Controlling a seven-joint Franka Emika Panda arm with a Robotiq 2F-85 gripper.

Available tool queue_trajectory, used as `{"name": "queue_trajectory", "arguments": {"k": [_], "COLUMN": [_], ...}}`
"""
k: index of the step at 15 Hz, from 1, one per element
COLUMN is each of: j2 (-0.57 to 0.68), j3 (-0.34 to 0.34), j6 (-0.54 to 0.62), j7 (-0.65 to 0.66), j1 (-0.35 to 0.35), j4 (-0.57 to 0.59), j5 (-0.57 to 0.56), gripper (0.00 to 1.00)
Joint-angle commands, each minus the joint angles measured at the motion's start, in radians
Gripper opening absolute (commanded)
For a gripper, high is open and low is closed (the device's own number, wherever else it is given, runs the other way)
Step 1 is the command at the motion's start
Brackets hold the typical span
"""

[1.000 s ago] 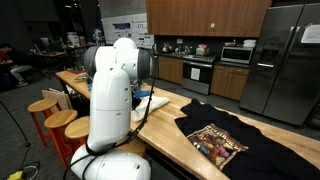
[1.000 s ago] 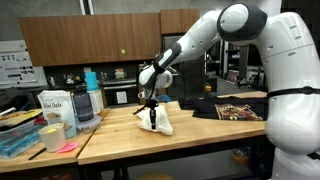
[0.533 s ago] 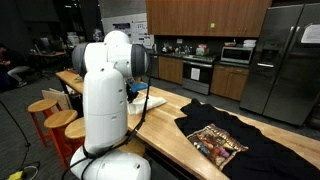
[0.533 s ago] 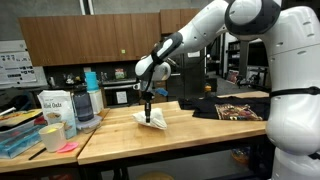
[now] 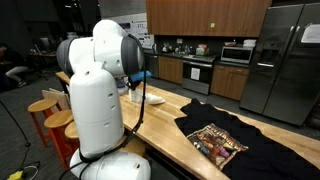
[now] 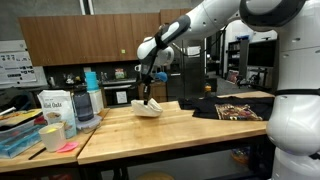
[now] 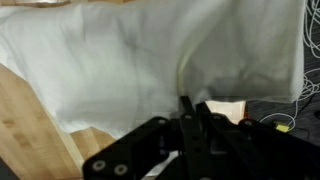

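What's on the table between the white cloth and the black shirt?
Nothing. In an exterior view, only bare wooden table shows between the white cloth and the black shirt.

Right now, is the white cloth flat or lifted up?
Lifted up: the white cloth hangs bunched from the shut fingers.

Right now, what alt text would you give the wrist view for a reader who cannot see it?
A dark gripper, shut on a white cloth, stands at the bottom edge; the cloth fills most of the picture. Wooden tabletop shows at lower left.
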Motion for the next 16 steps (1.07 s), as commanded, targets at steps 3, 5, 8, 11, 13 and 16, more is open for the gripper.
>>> {"name": "queue_trajectory", "arguments": {"k": [3,5,8,11,13,16], "j2": [-0.023,-0.018,-0.025,-0.057,-0.071,-0.069], "j3": [-0.05,-0.068,-0.102,-0.147,-0.182,-0.234], "j6": [0.003,0.004,0.002,0.003,0.007,-0.001], "j7": [-0.045,-0.114,-0.231,-0.314,-0.344,-0.368], "j1": [-0.015,-0.036,-0.076,-0.118,-0.14,-0.172], "j4": [0.05,0.071,0.091,0.079,0.064,0.045], "j5": [0.136,0.255,0.456,0.629,0.716,0.827], "gripper": [0.02,0.02,0.02,0.02,0.02,0.02]}}
